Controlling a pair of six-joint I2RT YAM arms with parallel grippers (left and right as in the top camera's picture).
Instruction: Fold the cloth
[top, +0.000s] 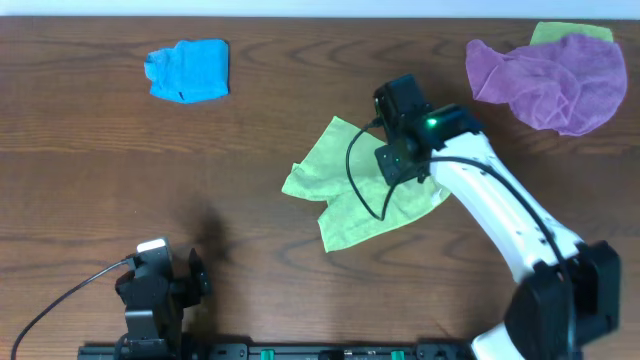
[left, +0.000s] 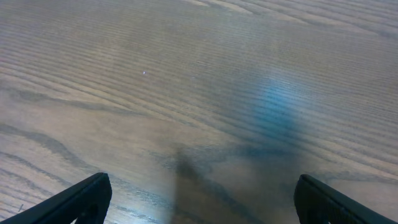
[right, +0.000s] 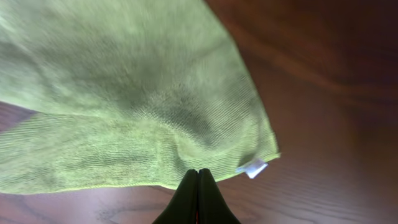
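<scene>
We see a brown table (top: 300, 80). The green cloth (right: 124, 93) spreads out in front of the right gripper (right: 198, 175), whose jaws are pressed together, pinching nothing. A purple cloth (top: 550, 80) and a blue cloth (top: 188, 70) lie far from both jaws. The left gripper (left: 202, 186) has its jaws spread wide over bare wood. A little white tag (right: 254, 167) sits just right of the right jaws.

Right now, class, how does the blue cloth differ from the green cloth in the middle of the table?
The blue cloth is a compact block; the green cloth lies spread and uneven. The blue cloth covers less table than the green cloth. The blue cloth sits alone at far left; the green cloth has the right pincer shut above it. Both lie on the wooden table.
</scene>
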